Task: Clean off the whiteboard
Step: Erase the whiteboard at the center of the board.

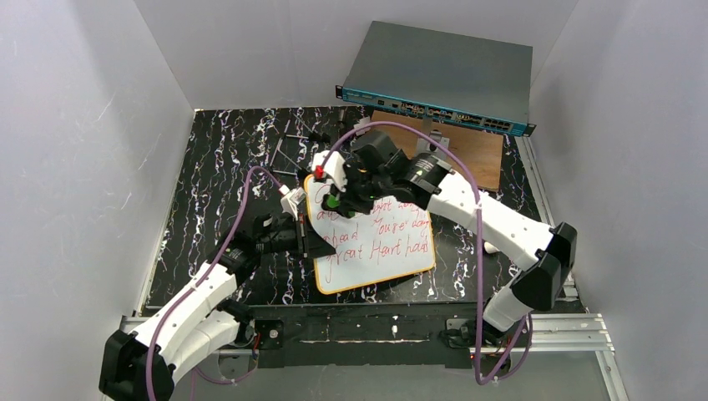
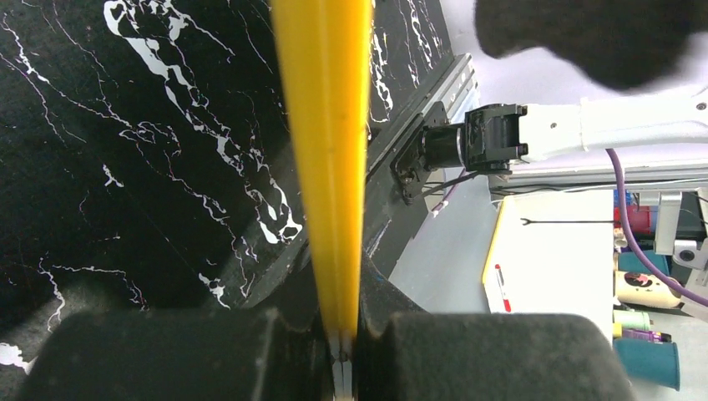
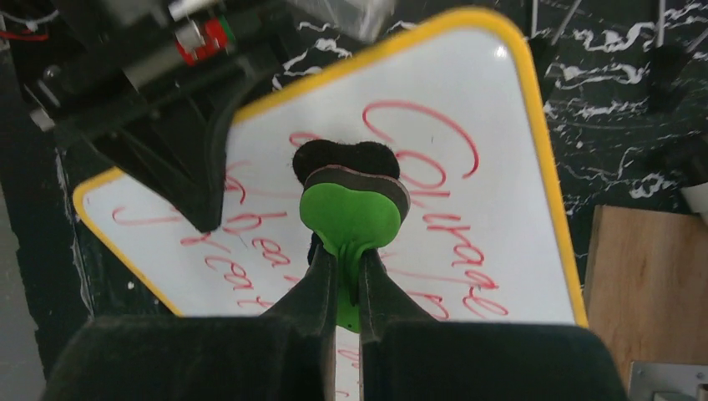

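Red handwriting on the whiteboard (image 3: 501, 125), "Courage" legible in the right wrist view, "You're" and "great Heart" roughly legible from above, remaining words covered or too blurred to read

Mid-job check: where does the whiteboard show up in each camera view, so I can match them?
Top external: the whiteboard sits at the centre of the picture, red writing facing up.
Left wrist: only its yellow frame edge shows, running up the middle from the shut left gripper.
Right wrist: its white face fills the middle, behind the green eraser.
Shared landmark: the black, white-veined tabletop.
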`<action>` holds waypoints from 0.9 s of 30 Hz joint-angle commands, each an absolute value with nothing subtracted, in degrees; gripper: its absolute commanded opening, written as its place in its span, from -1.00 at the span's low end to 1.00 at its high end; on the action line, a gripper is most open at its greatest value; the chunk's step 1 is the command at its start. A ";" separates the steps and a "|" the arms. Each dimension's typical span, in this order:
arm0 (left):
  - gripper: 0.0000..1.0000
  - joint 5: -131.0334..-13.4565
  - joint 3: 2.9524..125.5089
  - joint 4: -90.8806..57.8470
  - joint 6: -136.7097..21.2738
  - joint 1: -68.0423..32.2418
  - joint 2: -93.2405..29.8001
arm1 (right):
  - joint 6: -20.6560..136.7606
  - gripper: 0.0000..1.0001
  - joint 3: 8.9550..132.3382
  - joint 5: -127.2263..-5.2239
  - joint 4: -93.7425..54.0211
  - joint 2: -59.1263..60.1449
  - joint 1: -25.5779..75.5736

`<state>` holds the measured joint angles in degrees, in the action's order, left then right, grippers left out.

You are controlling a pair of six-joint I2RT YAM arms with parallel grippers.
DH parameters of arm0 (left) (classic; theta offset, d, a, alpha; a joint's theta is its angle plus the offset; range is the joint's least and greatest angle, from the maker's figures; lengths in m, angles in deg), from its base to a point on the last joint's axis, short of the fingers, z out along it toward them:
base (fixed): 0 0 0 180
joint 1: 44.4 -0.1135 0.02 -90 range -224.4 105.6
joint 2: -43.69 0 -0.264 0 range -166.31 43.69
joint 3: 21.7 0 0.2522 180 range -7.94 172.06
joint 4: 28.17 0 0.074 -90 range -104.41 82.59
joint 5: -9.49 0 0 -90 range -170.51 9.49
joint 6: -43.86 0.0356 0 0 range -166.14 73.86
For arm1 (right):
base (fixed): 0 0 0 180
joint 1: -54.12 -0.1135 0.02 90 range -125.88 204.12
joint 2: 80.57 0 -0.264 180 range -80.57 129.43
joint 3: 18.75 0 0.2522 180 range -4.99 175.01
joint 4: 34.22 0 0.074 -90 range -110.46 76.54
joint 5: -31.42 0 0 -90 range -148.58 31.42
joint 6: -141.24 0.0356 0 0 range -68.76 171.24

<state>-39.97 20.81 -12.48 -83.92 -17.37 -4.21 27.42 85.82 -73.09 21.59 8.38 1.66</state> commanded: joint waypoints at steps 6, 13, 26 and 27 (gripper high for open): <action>-1.00 -38.32 20.04 -19.95 -84.59 -16.90 -3.82 | 29.94 -0.97 93.83 -55.73 18.10 13.64 -3.49; -1.00 -37.95 20.21 -19.77 -84.02 -16.85 -5.16 | 27.06 -0.97 92.47 -55.50 19.14 14.80 -5.72; -1.00 -36.16 21.40 -19.23 -82.02 -16.80 -6.38 | 25.73 -0.97 92.61 -45.13 16.81 17.89 -7.79; -1.00 -36.06 21.41 -19.29 -82.12 -16.80 -6.34 | 26.21 -0.97 92.82 -44.04 16.34 18.21 -7.28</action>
<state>-38.62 19.66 -16.92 -85.56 -17.29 -7.60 25.04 91.94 -52.39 20.86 17.47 -9.47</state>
